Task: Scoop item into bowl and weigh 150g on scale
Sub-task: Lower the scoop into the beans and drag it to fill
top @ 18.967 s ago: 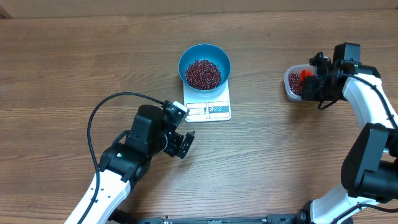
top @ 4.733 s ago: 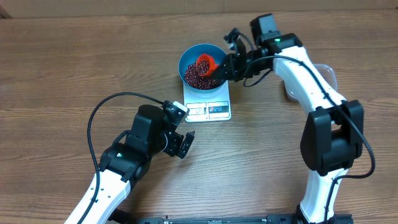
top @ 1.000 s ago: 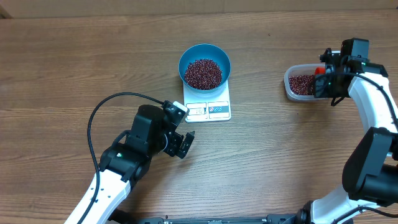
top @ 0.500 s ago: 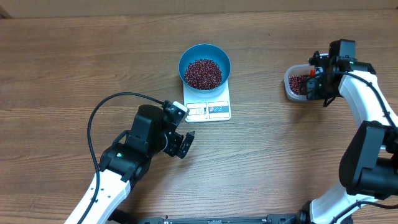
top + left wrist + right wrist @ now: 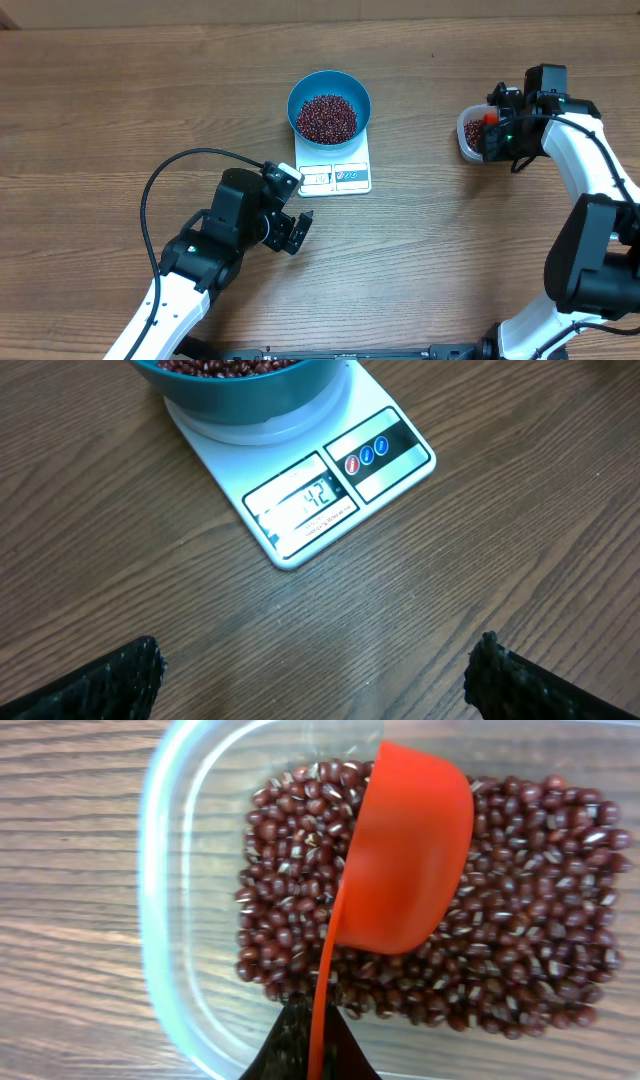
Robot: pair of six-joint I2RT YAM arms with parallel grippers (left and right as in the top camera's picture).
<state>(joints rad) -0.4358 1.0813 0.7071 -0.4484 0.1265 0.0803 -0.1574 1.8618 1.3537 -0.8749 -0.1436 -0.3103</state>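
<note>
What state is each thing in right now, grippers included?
bowl: on the scale, partly filled with beans.
scale: on, digits showing.
tub: open, beans across its bottom.
scoop: cup dipped among the tub's beans.
left gripper: open, empty.
right gripper: shut on the scoop's handle.

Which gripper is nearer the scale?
Left. The left gripper hangs open just short of the scale; the right gripper, holding the red scoop, is farther off over the clear tub.

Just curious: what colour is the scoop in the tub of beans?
Bright orange-red; the scoop shows best in the right wrist view.
</note>
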